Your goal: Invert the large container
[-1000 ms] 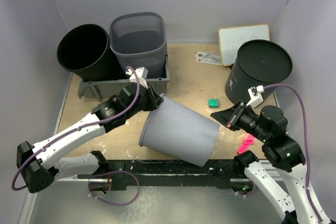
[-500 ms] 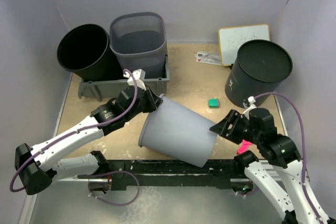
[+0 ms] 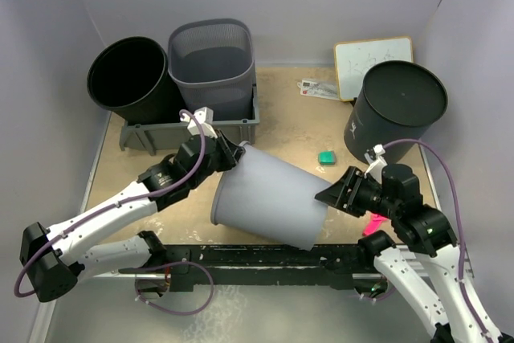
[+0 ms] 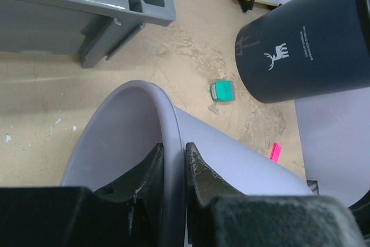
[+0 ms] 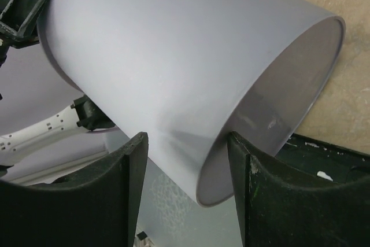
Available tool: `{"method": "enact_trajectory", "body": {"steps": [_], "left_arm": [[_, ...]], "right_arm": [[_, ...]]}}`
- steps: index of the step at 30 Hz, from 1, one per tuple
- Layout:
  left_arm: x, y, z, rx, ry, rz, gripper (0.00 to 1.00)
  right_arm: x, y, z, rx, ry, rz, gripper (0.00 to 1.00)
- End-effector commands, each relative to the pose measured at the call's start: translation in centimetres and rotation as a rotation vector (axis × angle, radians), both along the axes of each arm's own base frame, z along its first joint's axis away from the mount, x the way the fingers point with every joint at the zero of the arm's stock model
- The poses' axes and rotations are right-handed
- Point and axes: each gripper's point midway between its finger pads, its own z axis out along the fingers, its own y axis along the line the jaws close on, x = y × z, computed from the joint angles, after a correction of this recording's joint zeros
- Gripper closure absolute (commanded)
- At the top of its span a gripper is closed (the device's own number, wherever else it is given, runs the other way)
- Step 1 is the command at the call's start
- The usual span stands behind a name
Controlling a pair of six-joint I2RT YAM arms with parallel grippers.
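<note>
Top view. Large container (image 3: 273, 198), pale grey, lies tipped on its side at the centre of the counter (image 3: 281, 110). Its mouth faces the upper left of the frame and its base end the lower right. Not yet inverted.

Left pincer (image 3: 229, 153): clenched on the container's rim at the upper-left edge of the mouth. Left wrist view agrees: one finger (image 4: 151, 169) sits inside the wall and the other outside, with the rim pinched between them.

Right pincer (image 3: 325, 194): released, fingers spread, at the base end of the container. In the right wrist view the base edge sits above the gap between the two fingers (image 5: 124, 177). Contact cannot be told.

Surroundings: black bin (image 3: 128, 78) and mesh bin (image 3: 213, 54) at upper left, with a grey tray (image 3: 193, 128) just below them in the frame. Dark drum (image 3: 399, 106) at right, whiteboard (image 3: 373, 58) behind it. Small green block (image 3: 326, 157) on the counter between the container and the drum. Pink item (image 3: 376, 218) beside the right arm.
</note>
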Motion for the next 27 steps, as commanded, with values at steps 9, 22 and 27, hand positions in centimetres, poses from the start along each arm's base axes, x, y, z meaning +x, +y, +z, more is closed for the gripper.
{"method": "enact_trajectory", "body": {"steps": [9, 22, 27], "left_arm": [[-2.3, 0.5, -7.7, 0.193, 0.195, -0.078, 1.00], [0.8, -2.2, -5.1, 0.152, 0.120, -0.057, 1.00], [1.5, -2.2, -4.6, 0.163, 0.093, -0.039, 1.00]], "right_arm": [[2.9, 3.3, 12.6, 0.149, -0.427, 0.179, 0.43], [4.4, 3.9, 16.3, 0.100, -0.550, 0.232, 0.43], [4.8, 4.7, 14.6, 0.124, -0.503, 0.262, 0.43]]}}
